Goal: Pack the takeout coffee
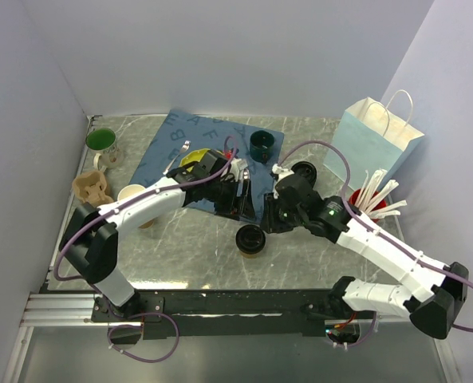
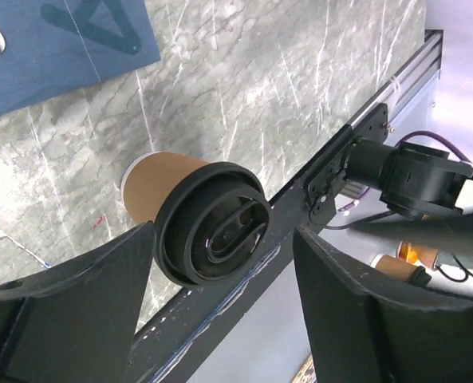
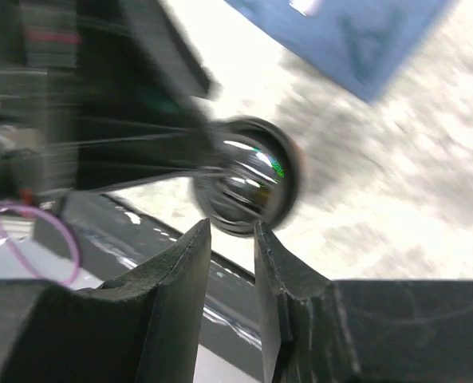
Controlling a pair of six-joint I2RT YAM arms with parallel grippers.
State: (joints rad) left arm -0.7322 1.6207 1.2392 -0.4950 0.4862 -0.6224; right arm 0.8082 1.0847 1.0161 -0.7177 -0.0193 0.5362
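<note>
The takeout coffee (image 1: 250, 239), a brown paper cup with a black lid, stands upright on the marble table near the front edge. My left gripper (image 1: 239, 204) hovers just behind it, jaws wide open and empty. In the left wrist view the cup (image 2: 208, 223) sits between and beyond the open fingertips of the gripper (image 2: 224, 233), not touched. My right gripper (image 1: 268, 217) is close on the cup's right, with only a narrow gap between its jaws and nothing in them. The right wrist view is blurred; the lid (image 3: 248, 177) lies just beyond the gripper (image 3: 232, 227).
A light blue paper bag (image 1: 377, 140) stands at the back right. A red holder with white stirrers (image 1: 373, 199) is beside it. A blue cloth (image 1: 180, 144), dark cup (image 1: 262, 146), loose black lid (image 1: 304, 170), green mug (image 1: 102, 144), tan cup stack (image 1: 132, 195) and cardboard carrier (image 1: 92, 187) are around.
</note>
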